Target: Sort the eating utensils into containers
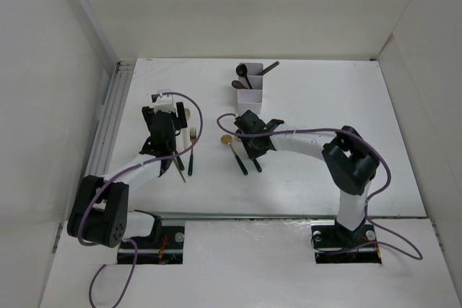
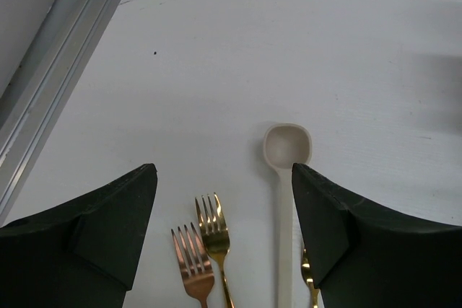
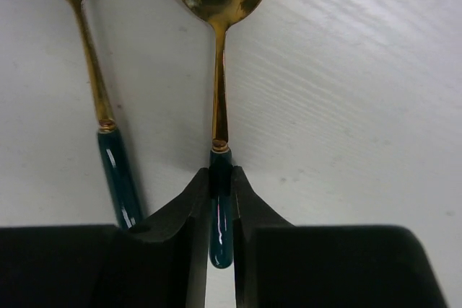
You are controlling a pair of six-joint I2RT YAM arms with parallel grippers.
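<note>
Along the left edge of the white, faintly grained table (image 1: 325, 142) runs a ribbed aluminium rail (image 2: 50, 84). It is well apart from the utensils.

The left gripper (image 2: 224, 171) hangs above the table with its two black wedge-shaped fingers (image 2: 108, 229) spread wide, and it holds nothing. Two forks lie side by side on the table in the gap between the fingers. The copper fork (image 2: 191, 265) is on the left and the gold fork (image 2: 211, 225) is just beside it, a little further forward. Both are shiny metal with four tines. To the right of them lies one pale spoon (image 2: 287, 146), matt, with a small rounded-square bowl and a straight handle. It is close to the right finger. A small gold piece shows at that finger's edge, but I cannot tell what it is.

The right gripper (image 3: 220, 178) is pressed closed on the glossy dark teal handle of the gripped spoon (image 3: 220, 5). This spoon has a polished gold bowl and a thin gold neck. The second spoon (image 3: 101, 106) is of the same kind and lies on the table to the left, nearly parallel, with a strip of table between them.

Beyond this gripper stands the white container (image 1: 250, 94), a row of square compartments. At least two dark utensils lean out of its far end.
</note>
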